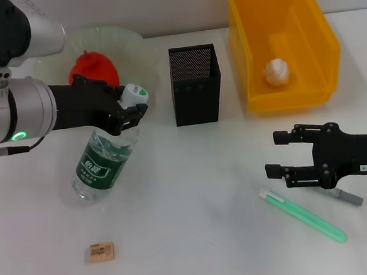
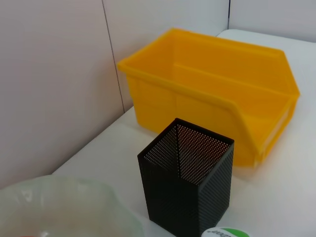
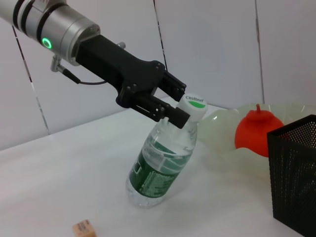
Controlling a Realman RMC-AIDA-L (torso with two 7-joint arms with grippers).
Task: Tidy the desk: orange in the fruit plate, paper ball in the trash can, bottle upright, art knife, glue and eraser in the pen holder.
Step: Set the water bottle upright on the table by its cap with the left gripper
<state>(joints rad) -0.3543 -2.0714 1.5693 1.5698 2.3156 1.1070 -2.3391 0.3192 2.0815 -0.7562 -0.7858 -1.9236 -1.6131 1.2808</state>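
Bottle [image 1: 103, 162] leans beside the holder [image 1: 195, 84], left gripper [image 1: 133, 108] fingers clenched on its neck to tip it upright, while right gripper [image 1: 279, 154] hangs released over the right side of the table

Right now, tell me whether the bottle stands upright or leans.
Leaning. The bottle has its base on the table, its cap tilted toward the fruit plate, with the left gripper clamped at its neck.

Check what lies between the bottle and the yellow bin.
In the head view, the black mesh pen holder stands between the bottle and the yellow bin; bare table fills the rest.
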